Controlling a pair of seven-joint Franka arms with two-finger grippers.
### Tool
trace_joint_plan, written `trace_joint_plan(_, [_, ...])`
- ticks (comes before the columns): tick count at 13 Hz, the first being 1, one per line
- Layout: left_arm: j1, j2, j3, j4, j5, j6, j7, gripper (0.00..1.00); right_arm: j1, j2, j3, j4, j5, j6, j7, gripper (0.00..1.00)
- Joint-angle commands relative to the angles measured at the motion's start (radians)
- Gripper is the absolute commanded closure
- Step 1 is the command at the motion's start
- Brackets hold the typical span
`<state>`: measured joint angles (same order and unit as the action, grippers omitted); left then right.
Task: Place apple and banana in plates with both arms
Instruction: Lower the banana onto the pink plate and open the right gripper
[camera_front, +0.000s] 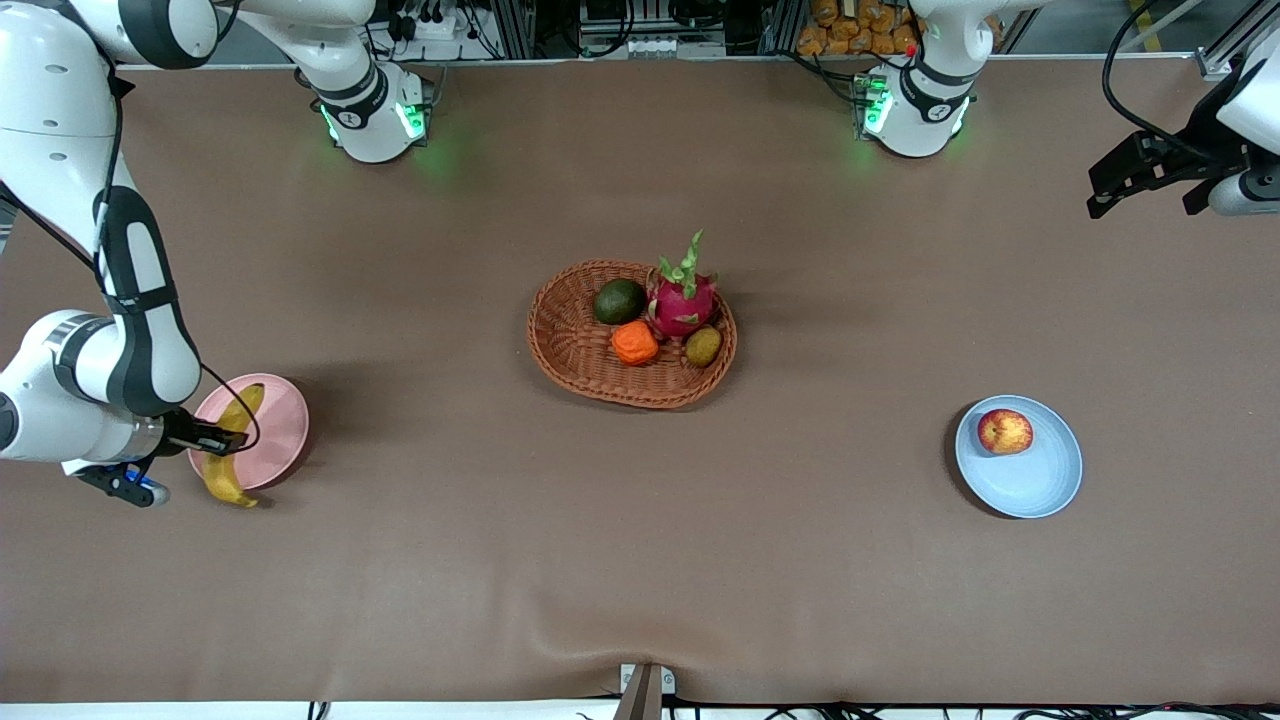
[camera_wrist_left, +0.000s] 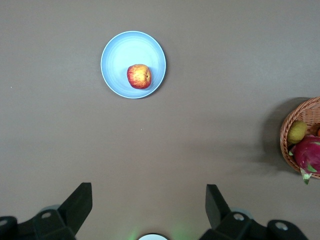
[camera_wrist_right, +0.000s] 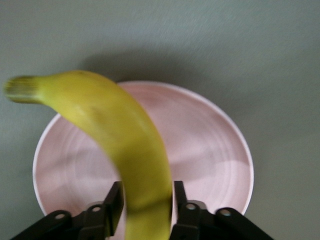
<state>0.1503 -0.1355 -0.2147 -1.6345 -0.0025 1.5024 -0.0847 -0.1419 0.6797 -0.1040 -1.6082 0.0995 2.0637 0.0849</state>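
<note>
At the counter's edge by the right arm's end, the right pincer (camera_front: 215, 437) stands over the pale pink round plastic plate (camera_front: 275, 420), its jaws flanking the long curved yellow banana (camera_front: 232, 448), whether clamped or just loosening I cannot tell. The banana's long axis crosses the rim, one tip overhanging toward the front camera, so it may well tip off once released. The small red-and-yellow apple (camera_front: 1005, 431) sits in the light blue plate (camera_front: 1040, 480); the left pincer (camera_front: 1140, 178) waits, jaws apart.
</note>
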Motion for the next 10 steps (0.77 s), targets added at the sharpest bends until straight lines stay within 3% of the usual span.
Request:
trace_joint_plan(1, [0.020,-0.010,-0.003,0.007,-0.014,-0.033,0.003,0.00,-0.008,-0.032,0.013,0.004,-0.012,-0.034,-0.025,0.00])
trace_joint_plan(6, [0.020,-0.012,-0.005,0.007,-0.013,-0.037,0.003,0.00,-0.002,-0.222,0.017,-0.004,-0.021,-0.045,-0.147,0.00])
trace_joint_plan(10, [0.020,-0.012,-0.005,0.004,-0.013,-0.042,0.005,0.00,0.068,-0.412,0.017,-0.113,-0.043,-0.066,-0.214,0.00])
